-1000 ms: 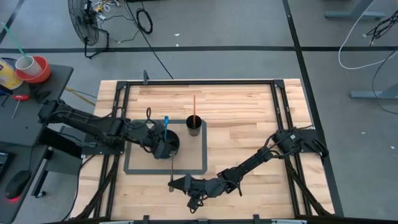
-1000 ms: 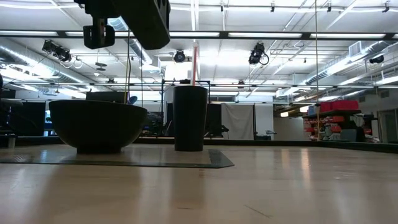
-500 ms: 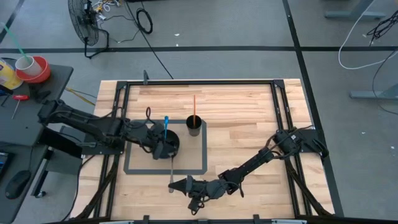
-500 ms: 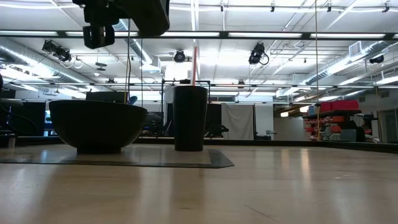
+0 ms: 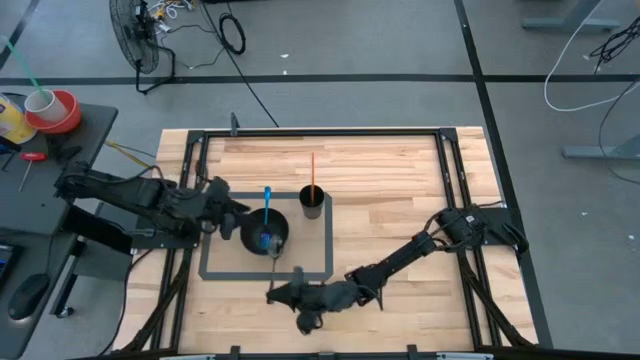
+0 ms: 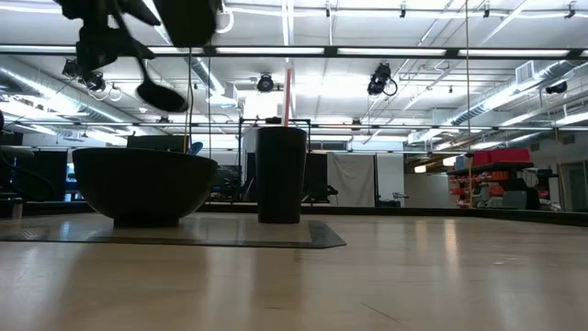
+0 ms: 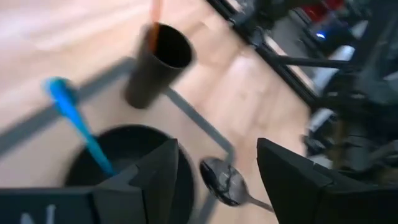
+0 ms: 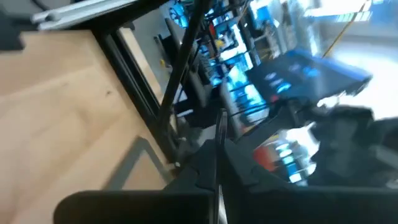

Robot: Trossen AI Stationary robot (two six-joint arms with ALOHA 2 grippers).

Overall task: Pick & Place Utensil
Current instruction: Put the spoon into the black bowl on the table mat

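Note:
A black bowl (image 5: 265, 232) and a black cup (image 5: 313, 200) stand on a grey mat (image 5: 315, 262). A blue utensil (image 5: 266, 212) leans in the bowl, and an orange stick (image 5: 312, 170) stands in the cup. My right gripper (image 5: 273, 293), near the mat's front edge, is shut on a metal spoon (image 6: 160, 94). The spoon also shows in the left wrist view (image 7: 224, 183). My left gripper (image 5: 226, 205) is open and empty, just left of the bowl. My right gripper pinches the spoon's thin handle (image 8: 217, 146) between its two fingers. The fingers come level from the table's right side. The spoon is lifted clear of the table, and its bowl end (image 6: 162, 96) hangs in the air higher than the black bowl's rim.
A black frame (image 5: 320, 131) runs around the wooden table top. Bare wood lies to the right of the mat (image 5: 400, 200). A side table with a red bowl and a cup (image 5: 45, 108) stands off the left edge.
My left gripper has drawn back from over the bowl toward the table's left edge, leaving the blue utensil in the bowl. My right gripper has tipped, and the spoon has come up off the table.

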